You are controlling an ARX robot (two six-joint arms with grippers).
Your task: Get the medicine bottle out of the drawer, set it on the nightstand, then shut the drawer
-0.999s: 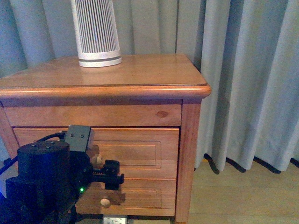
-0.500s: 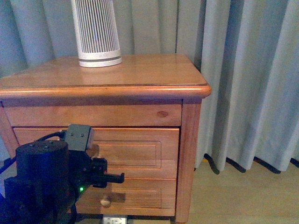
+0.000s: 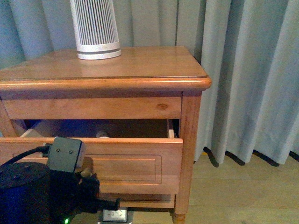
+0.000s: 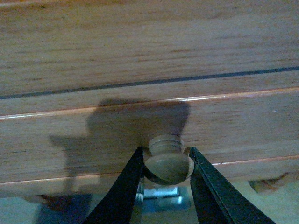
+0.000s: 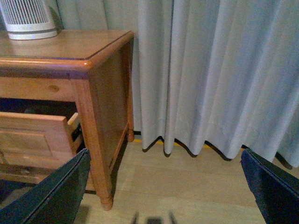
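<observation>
At the left, the left fingers [image 4: 125, 186] pinched the round knob [image 4: 168, 161] of the drawer [image 3: 121, 154], one black finger on each side of it. The drawer stood partly out of the nightstand [image 3: 187, 140], its pale inside showing. The medicine bottle [image 3: 102, 135] lay inside, only a small white bit visible above the drawer front, left of middle. On the surface above, a tall white slatted cylinder [image 3: 96, 28] stood near the back left. Further right, the right fingers [image 5: 53, 193] were spread wide apart, holding nothing, beside the nightstand's corner, facing the grey curtain [image 3: 247, 70].
</observation>
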